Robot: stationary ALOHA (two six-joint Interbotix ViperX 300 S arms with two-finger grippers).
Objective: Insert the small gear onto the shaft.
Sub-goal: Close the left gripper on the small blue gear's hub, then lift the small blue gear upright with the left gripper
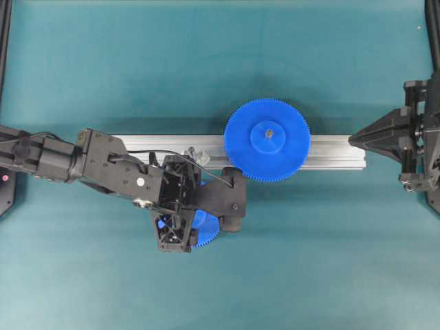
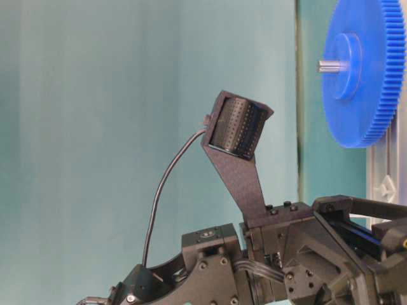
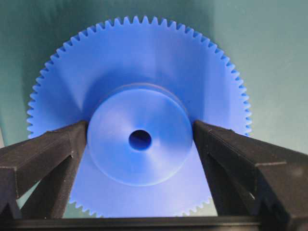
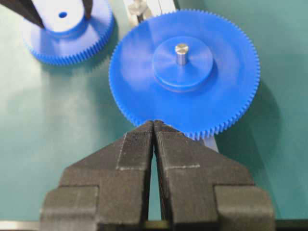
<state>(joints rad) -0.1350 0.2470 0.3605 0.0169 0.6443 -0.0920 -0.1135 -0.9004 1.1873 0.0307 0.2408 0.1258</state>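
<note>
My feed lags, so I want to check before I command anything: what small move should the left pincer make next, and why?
Probably close it. The left pincer stands open, its black fingers on either side of the raised round hub of the small blue plastic toothed gear, which lies flat on the teal table. Contact is hard to judge, and the gear looks ungripped.

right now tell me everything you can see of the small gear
The small gear is a blue, plastic-looking toothed disc with a raised round hub and a dark centre hole. It lies flat on the teal table, hub up, just off the near side of the aluminium rail and apart from the wider gear. The left tool straddles the hub, its open fingers at the hub's sides; actual contact is unclear. From overhead the arm hides most of it.
</note>
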